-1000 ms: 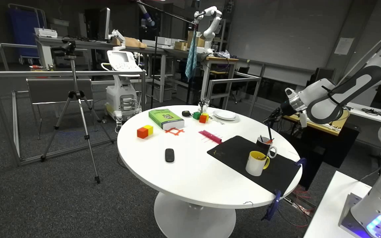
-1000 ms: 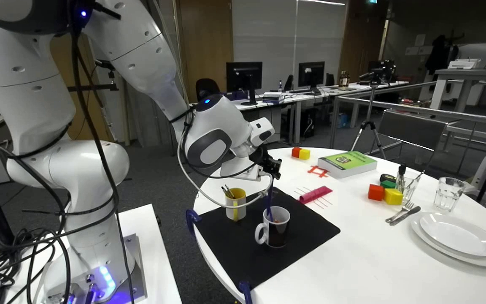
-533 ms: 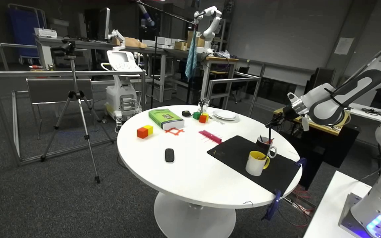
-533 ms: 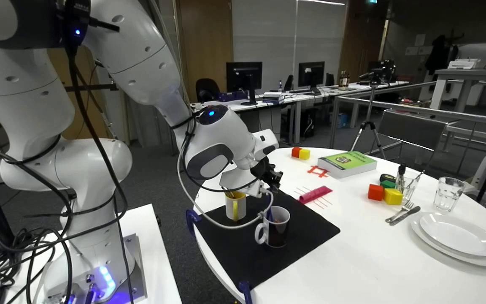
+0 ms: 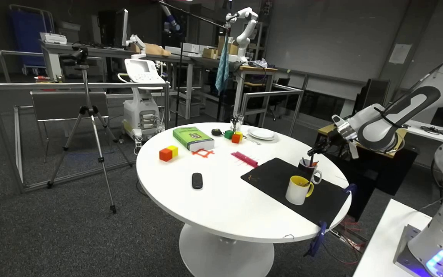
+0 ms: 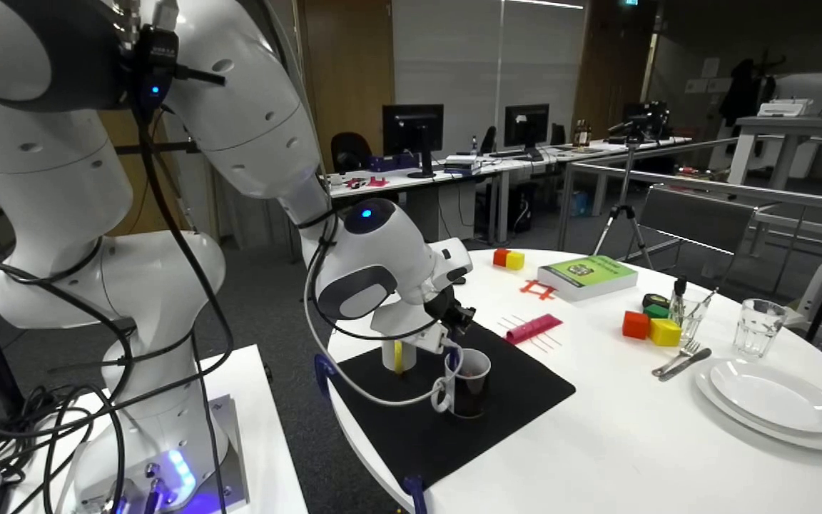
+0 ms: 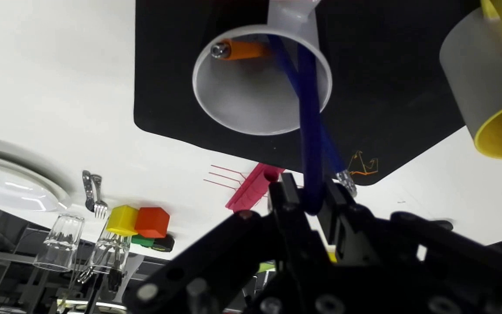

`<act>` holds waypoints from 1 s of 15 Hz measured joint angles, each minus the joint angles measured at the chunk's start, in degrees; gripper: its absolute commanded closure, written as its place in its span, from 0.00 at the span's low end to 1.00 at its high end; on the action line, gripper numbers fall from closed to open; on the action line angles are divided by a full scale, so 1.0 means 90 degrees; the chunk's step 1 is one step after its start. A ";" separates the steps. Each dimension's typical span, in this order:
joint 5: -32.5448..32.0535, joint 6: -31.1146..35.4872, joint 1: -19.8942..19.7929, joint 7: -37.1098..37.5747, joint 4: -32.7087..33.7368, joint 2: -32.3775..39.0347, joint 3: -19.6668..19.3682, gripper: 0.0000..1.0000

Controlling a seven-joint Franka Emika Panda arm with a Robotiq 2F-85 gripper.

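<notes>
"Pincer [image 7: 311,188]: what is it gripping?"
"Over the white-handled mug [image 7: 244,102], it is pinching the dark-blue pen [image 7: 310,131], whose lower end is standing inside."
"Which step is showing?"
"Insertion, seemingly; next is probably calling for seating, then release."

The wall [image 5: 329,42] beyond the fingers [image 7: 286,198] is dim, the white table [image 5: 229,200] below them bright. In the wrist view, the blue stick [image 7: 310,139] between them is softly blurred, and glare streaks the plates [image 7: 11,186] to their left.
</notes>
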 measured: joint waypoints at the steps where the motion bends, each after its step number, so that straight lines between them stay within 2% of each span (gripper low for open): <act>1: 0.0000 0.0000 0.0158 -0.0048 0.0024 -0.0040 -0.0179 0.96; 4: 0.0000 0.0000 0.0583 -0.0176 0.0115 -0.0189 -0.0682 0.96; 5: 0.0000 -0.0001 0.0707 -0.0210 0.0149 -0.0233 -0.0844 0.82; 6: 0.0000 -0.0002 0.0819 -0.0237 0.0189 -0.0288 -0.0999 0.57; 7: 0.0000 -0.0004 0.0922 -0.0258 0.0225 -0.0341 -0.1141 0.56; 8: 0.0000 -0.0012 0.1017 -0.0277 0.0266 -0.0387 -0.1275 0.52; 11: 0.0000 -0.0035 0.1207 -0.0302 0.0376 -0.0525 -0.1524 0.28; 15: 0.0000 -0.0047 0.1221 -0.0302 0.0439 -0.0550 -0.1438 0.01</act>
